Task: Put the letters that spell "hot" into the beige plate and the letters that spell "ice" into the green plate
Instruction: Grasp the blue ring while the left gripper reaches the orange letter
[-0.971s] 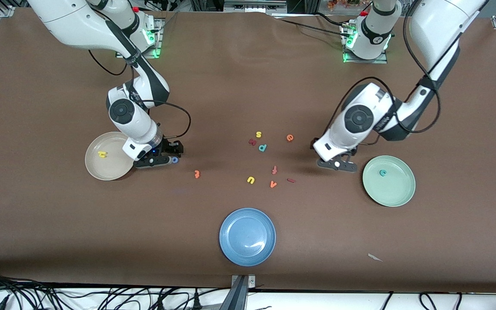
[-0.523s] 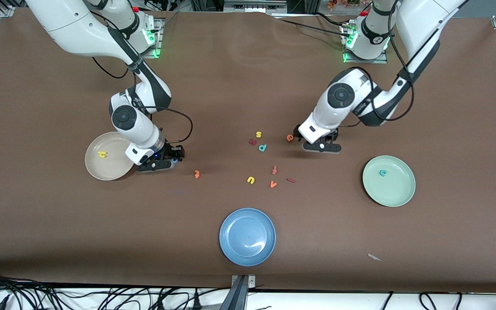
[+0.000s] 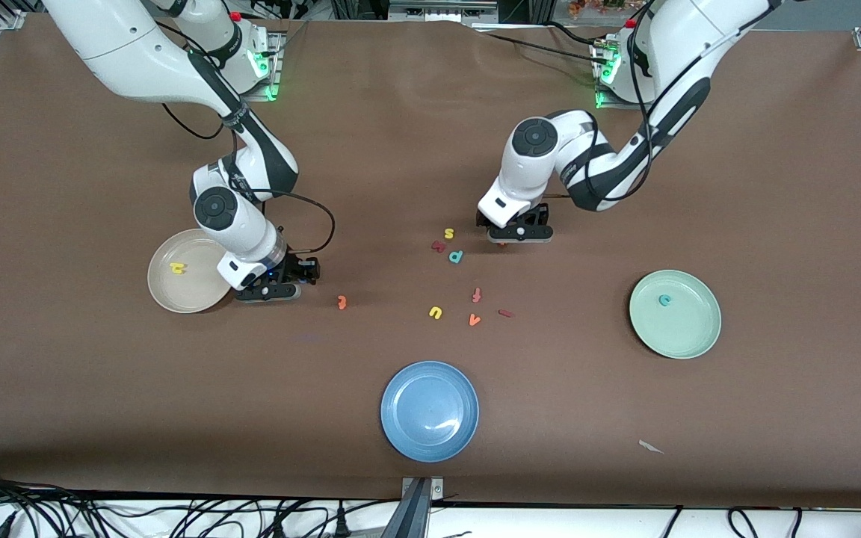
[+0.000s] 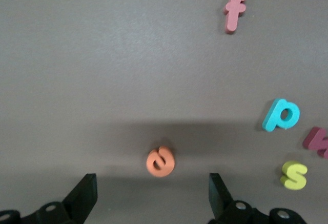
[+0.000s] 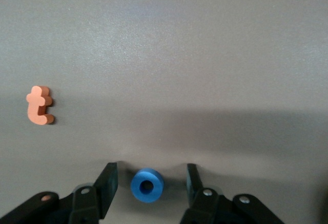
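A brown surface (image 3: 415, 134) is seen from above, with the 2 arm bases bolted along its top edge, green lights lit at each, and cables trailing past its near edge. The right end effector (image 5: 148, 183) is set low just beside the beige plate (image 3: 169, 295), its fingers (image 5: 108, 183) spread on either side of the blue o (image 5: 147, 185) without touching it; the orange t (image 5: 40, 105) lies apart on the surface. A yellow h (image 3: 176, 267) is seen in the beige plate. The left end effector (image 4: 152, 199) is held low over the orange e (image 4: 160, 161), its fingers (image 4: 86, 197) spread wide and clear of the letter. Near it lie a teal p (image 4: 280, 115), a yellow s (image 4: 294, 175) and a pink f (image 4: 235, 11). The teal c (image 3: 665, 300) is seen in the green plate (image 3: 688, 336). The dark red i (image 3: 505, 313) lies by an orange v (image 3: 474, 320) and a yellow u (image 3: 435, 312). A blue plate (image 3: 400, 426) sits nearest the camera.
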### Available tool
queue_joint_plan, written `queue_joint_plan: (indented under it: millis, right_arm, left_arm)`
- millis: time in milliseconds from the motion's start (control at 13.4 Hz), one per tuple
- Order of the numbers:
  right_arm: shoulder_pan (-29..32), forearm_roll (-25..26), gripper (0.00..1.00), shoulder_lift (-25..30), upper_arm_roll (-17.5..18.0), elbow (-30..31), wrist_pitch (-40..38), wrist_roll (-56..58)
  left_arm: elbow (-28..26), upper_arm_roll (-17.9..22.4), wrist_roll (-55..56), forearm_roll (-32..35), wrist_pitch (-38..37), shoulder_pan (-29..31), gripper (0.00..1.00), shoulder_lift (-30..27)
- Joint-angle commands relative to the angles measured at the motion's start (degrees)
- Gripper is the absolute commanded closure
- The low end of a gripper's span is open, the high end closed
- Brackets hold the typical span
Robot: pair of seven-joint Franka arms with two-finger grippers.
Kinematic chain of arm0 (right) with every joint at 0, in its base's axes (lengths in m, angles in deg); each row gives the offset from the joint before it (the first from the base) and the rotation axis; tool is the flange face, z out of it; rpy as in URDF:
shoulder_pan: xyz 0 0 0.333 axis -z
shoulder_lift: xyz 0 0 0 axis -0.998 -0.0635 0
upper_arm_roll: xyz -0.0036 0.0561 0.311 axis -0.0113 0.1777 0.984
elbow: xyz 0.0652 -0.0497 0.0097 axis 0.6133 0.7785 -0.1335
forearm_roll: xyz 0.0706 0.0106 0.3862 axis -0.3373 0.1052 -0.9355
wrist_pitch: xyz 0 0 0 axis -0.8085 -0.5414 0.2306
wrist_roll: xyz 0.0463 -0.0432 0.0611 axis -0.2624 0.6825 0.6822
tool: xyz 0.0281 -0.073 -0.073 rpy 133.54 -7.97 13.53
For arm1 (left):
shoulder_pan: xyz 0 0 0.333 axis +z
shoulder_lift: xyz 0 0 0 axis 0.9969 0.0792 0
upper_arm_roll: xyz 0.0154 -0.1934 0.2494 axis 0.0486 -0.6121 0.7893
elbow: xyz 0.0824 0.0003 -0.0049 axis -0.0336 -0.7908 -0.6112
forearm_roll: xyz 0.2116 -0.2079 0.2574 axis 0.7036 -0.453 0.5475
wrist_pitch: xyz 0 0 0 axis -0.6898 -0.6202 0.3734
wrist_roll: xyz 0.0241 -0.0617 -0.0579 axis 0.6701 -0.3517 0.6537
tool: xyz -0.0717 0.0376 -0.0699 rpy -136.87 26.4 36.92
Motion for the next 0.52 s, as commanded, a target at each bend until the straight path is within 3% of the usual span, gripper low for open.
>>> queue_joint_plan:
  millis: [0,299,448]
  right_arm:
    - [-1.4,0.7,0.39,-1.5,0.0,-1.2,0.3,-2.5]
    - [-1.5,0.8,0.55,-1.6,0.0,-1.2,0.3,-2.7]
    - [-1.4,0.8,0.68,-1.6,0.0,-1.2,0.3,-2.7]
  left_arm:
    - [6.2,1.7,1.8,2.2,-3.2,-2.6,0.06,5.1]
    - [5.5,2.4,1.8,2.4,-3.6,-2.7,0.20,5.6]
    - [5.5,2.3,1.8,2.3,-5.6,-2.7,0.25,5.5]
